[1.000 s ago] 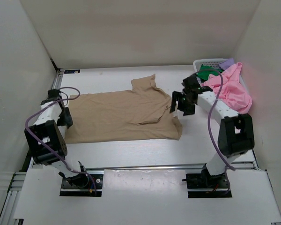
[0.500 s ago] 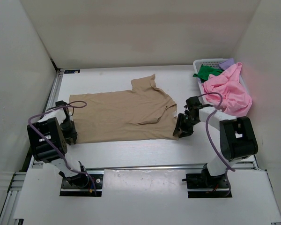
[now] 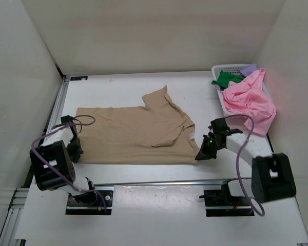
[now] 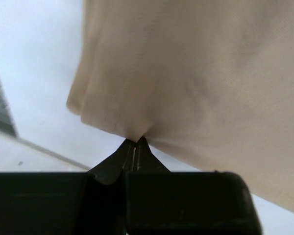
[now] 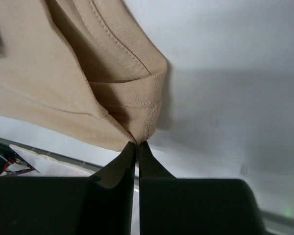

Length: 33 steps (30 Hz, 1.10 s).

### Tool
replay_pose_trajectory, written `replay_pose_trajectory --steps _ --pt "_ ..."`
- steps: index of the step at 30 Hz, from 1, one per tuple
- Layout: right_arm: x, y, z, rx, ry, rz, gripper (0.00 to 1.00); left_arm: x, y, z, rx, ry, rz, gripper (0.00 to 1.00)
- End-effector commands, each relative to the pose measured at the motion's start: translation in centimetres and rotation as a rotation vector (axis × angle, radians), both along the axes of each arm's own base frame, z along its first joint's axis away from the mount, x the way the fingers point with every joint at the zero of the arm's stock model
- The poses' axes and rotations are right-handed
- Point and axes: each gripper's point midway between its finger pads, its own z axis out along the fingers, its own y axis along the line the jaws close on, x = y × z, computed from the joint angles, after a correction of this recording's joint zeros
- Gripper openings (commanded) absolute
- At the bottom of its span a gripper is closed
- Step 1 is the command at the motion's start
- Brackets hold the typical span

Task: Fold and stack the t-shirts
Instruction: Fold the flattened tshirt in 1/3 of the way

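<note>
A tan t-shirt (image 3: 133, 133) lies spread flat across the middle of the table. My left gripper (image 3: 76, 152) is shut on its near left hem corner; the left wrist view has the tan t-shirt (image 4: 196, 73) pinched at the left gripper (image 4: 135, 141). My right gripper (image 3: 201, 154) is shut on the near right corner; the tan t-shirt (image 5: 103, 93) bunches with stitched hems at the right gripper (image 5: 137, 143). A pink t-shirt (image 3: 250, 100), a green t-shirt (image 3: 226, 78) and a purple t-shirt (image 3: 249, 67) lie piled at the back right.
A white mesh basket (image 3: 227, 67) stands at the back right under the heap of shirts. White walls close in the table on the left, back and right. A metal rail (image 3: 159, 182) runs along the near edge in front of the shirt.
Both grippers have come down toward the near edge and shut on the tan shirt's near corners. The shirt's near hem now lies straighter and closer to the rail.
</note>
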Motion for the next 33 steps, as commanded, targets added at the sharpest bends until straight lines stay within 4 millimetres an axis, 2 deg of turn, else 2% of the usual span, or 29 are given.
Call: replay_pose_trajectory --steps 1,2,3,5,7,9,10,11,12,13,14,15,16,17,18,19,20,22,23,24,25,26,27,30,33 --pt "-4.5 -1.6 -0.6 -0.048 0.091 -0.052 0.0 -0.6 3.1 2.5 0.204 -0.044 0.031 0.12" --pt "-5.2 -1.3 -0.4 -0.028 0.086 -0.057 0.0 -1.3 3.2 2.4 0.217 -0.019 0.032 0.23" --pt "-5.7 -1.4 -0.6 -0.027 0.091 -0.066 0.0 -1.5 3.9 2.9 0.263 -0.014 0.039 0.68" --pt "-6.8 -1.2 -1.2 -0.018 0.111 -0.065 0.0 -1.4 4.7 3.7 0.315 -0.012 0.049 0.92" --pt "-6.8 -1.0 -1.4 -0.005 0.108 -0.071 0.0 -0.2 5.8 5.8 0.401 -0.049 0.05 0.99" --pt "-6.6 -0.9 -1.4 0.006 0.101 -0.069 0.0 3.1 5.9 9.5 0.466 -0.172 0.028 1.0" --pt "-6.6 -0.9 -1.3 0.006 0.1 -0.069 0.0 6.2 4.4 12.6 0.478 -0.296 -0.031 1.0" --pt "-6.4 -0.8 -1.4 0.006 0.1 -0.069 0.0 7.6 3.0 13.9 0.468 -0.351 -0.078 1.0" --pt "-6.4 -0.8 -1.5 0.006 0.1 -0.069 0.0 9.3 0.9 15.1 0.424 -0.419 -0.142 1.0" --pt "-6.4 -1.0 -1.5 -0.004 0.098 -0.072 0.0 10.2 -1.4 15.8 0.389 -0.443 -0.218 1.0" --pt "-6.5 -1.0 -1.7 -0.006 0.106 -0.072 0.0 12.2 -6.6 17.5 0.336 -0.524 -0.375 0.98" --pt "-6.5 -1.0 -1.7 -0.006 0.106 -0.072 0.0 12.7 -9.6 17.8 0.299 -0.545 -0.468 0.96" --pt "-6.5 -1.0 -1.7 -0.006 0.106 -0.072 0.0 13.3 -13.0 16.9 0.253 -0.522 -0.571 0.93" --pt "-6.5 -1.0 -1.7 -0.006 0.106 -0.072 0.0 12.6 -18.0 16.3 0.197 -0.496 -0.736 0.9" --pt "-6.8 -1.1 -1.9 -0.009 0.115 -0.072 0.0 13.0 -21.3 17.1 0.158 -0.512 -0.809 0.87" --pt "-6.8 -1.1 -1.9 -0.009 0.115 -0.072 0.0 13.1 -24.6 15.0 0.119 -0.45 -0.898 0.85" --pt "-7.0 -1.3 -2.2 -0.023 0.121 -0.075 0.0 12.1 -30.0 15.7 0.066 -0.482 -1.026 0.84" --pt "-7.0 -1.5 -2.3 -0.032 0.118 -0.077 0.0 10.6 -35.6 14.6 0.008 -0.456 -1.156 0.84" --pt "-7.3 -1.7 -2.6 -0.043 0.126 -0.079 0.0 8.5 -39.9 12.3 -0.065 -0.396 -1.262 0.84" --pt "-7.3 -1.7 -2.6 -0.043 0.126 -0.079 0.0 7.8 -42.1 11.8 -0.104 -0.389 -1.302 0.84" --pt "-7.3 -1.8 -2.6 -0.052 0.124 -0.081 0.0 7.7 -44.6 12.4 -0.142 -0.42 -1.327 0.84" --pt "-7.4 -1.9 -2.9 -0.052 0.125 -0.081 0.0 7.5 -46.4 10.4 -0.144 -0.389 -1.352 0.85" --pt "-7.4 -2.0 -2.9 -0.06 0.126 -0.091 0.0 6.8 -48.2 10.4 -0.172 -0.399 -1.382 0.86" --pt "-7.4 -2.0 -2.9 -0.06 0.126 -0.091 0.0 6.7 -49.7 7.8 -0.18 -0.362 -1.401 0.87" --pt "-7.5 -2.0 -3.0 -0.06 0.124 -0.091 0.0 6.8 -50.0 6.3 -0.173 -0.345 -1.402 0.89"
